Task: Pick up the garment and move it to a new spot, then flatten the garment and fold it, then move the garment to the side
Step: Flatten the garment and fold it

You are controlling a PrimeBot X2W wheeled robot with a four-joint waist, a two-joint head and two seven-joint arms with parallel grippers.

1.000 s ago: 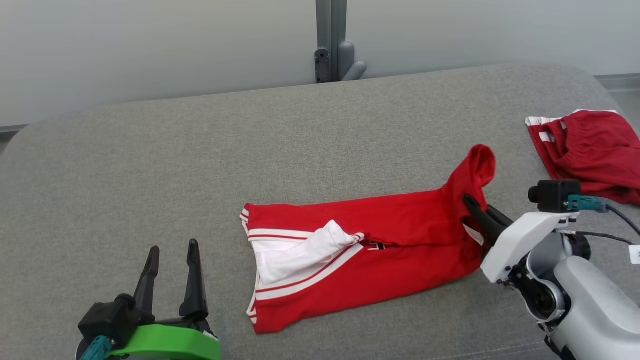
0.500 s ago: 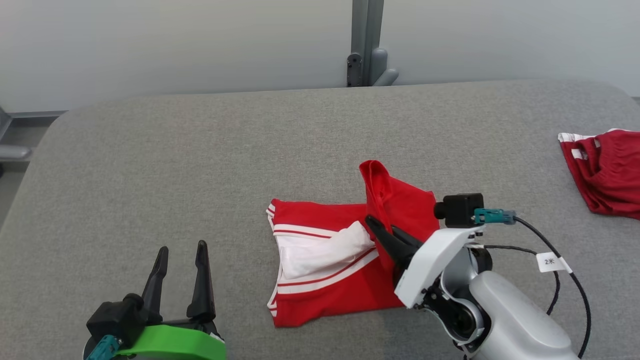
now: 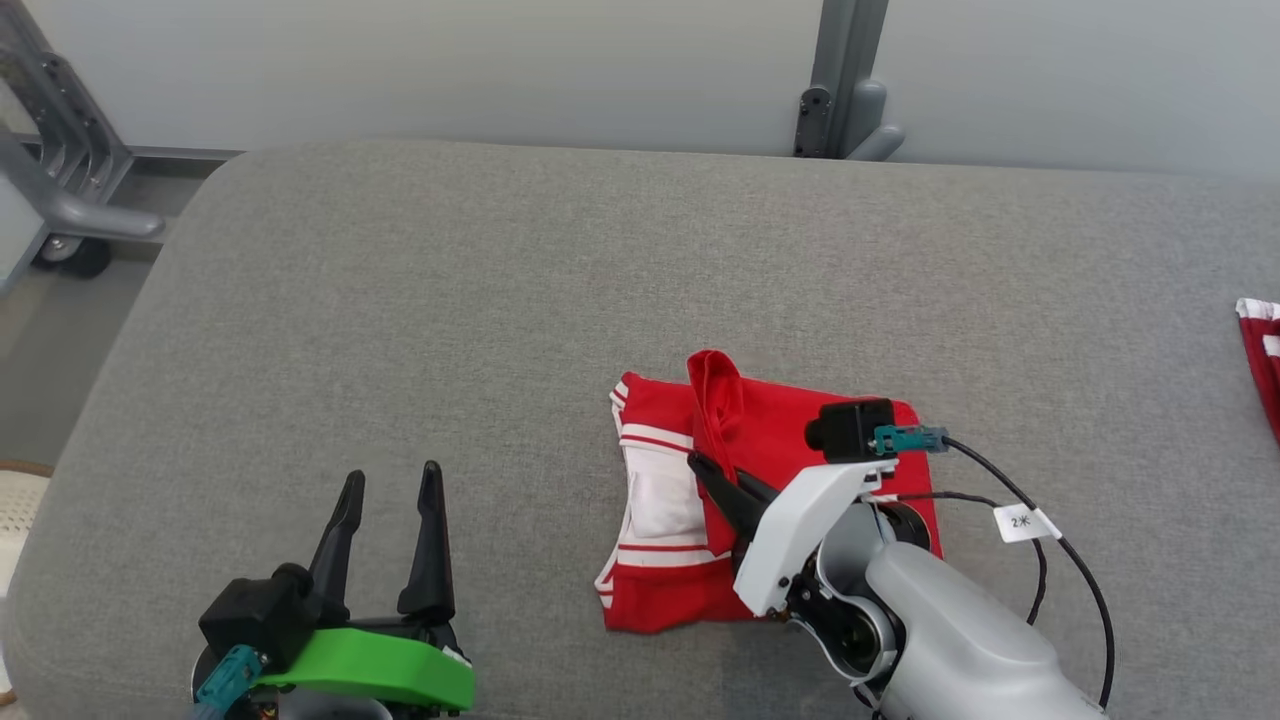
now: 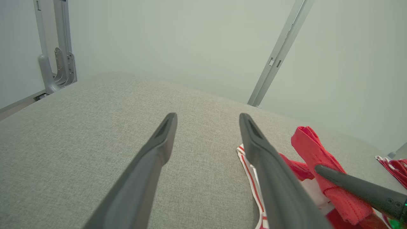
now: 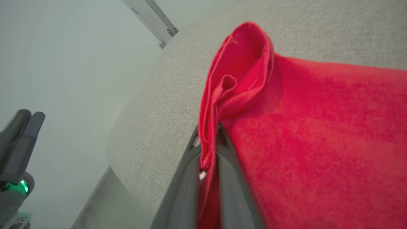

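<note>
Your grey padded surface [image 3: 400, 300] spreads across the head view, backed by a pale wall and a grey metal post [image 3: 838, 70]. The red garment [image 3: 775, 415] with white striped trim lies at the near middle of it, doubled over on itself, with one red flap laid across the white panel. Your right hand [image 3: 700, 462] is clenched on a raised ridge of that red cloth (the right wrist view shows the fabric nipped between both fingers [image 5: 186, 178]), and the ridge stands up above the rest of the garment. Your left hand [image 3: 393, 472] hovers at the near left, well apart from the garment, its fingers spread and holding nothing. A second red-and-white piece of clothing [image 3: 1262, 350] peeks in at the far right edge of the surface
</note>
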